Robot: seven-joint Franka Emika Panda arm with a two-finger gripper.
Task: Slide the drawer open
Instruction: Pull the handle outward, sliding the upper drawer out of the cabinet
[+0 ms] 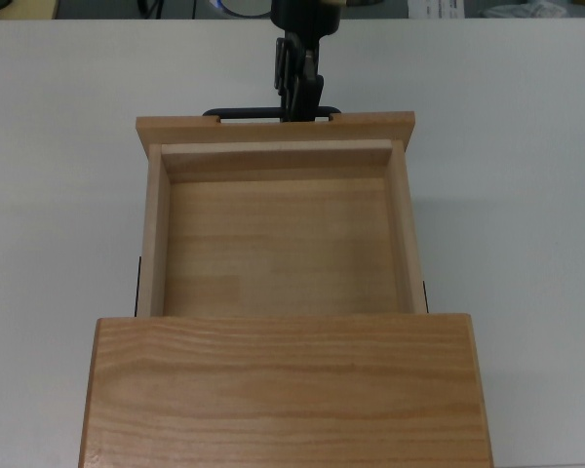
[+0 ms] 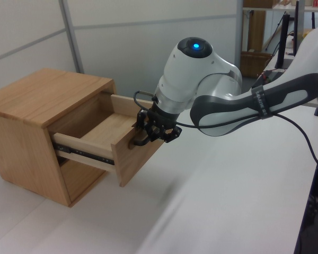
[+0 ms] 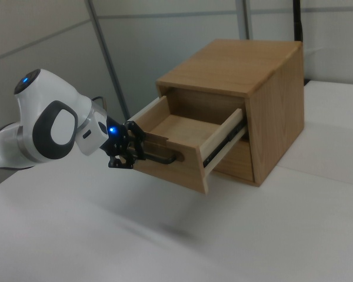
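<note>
While clamped on the black handle (image 1: 271, 113), claw (image 1: 299, 97) sits at the drawer's front, black fingers (image 2: 158, 130) pinched together around the bar. Reaches in from the top view's upper edge, meeting the bar toward the top view's right of its middle. Carried by a white arm (image 2: 212, 79) with a dark grey cover and a blue light on its rounded joint, stretching in from the left view's right.

Drawer (image 1: 278, 234) pulled well out of the cabinet (image 1: 283, 390), bare wooden floor showing, nothing inside. Wider front panel (image 3: 167, 165) overhanging the tray walls on both sides. Dark slide rail (image 2: 85, 153) showing along the tray's side in the left view, and another (image 3: 226, 141) in the right view. Back part of the tray under the cabinet's flat top. Lower opening of the cabinet shadowed beneath the tray.

Cabinet standing on the white counter (image 1: 526, 195), with pale wall panels (image 2: 122, 32) behind.
</note>
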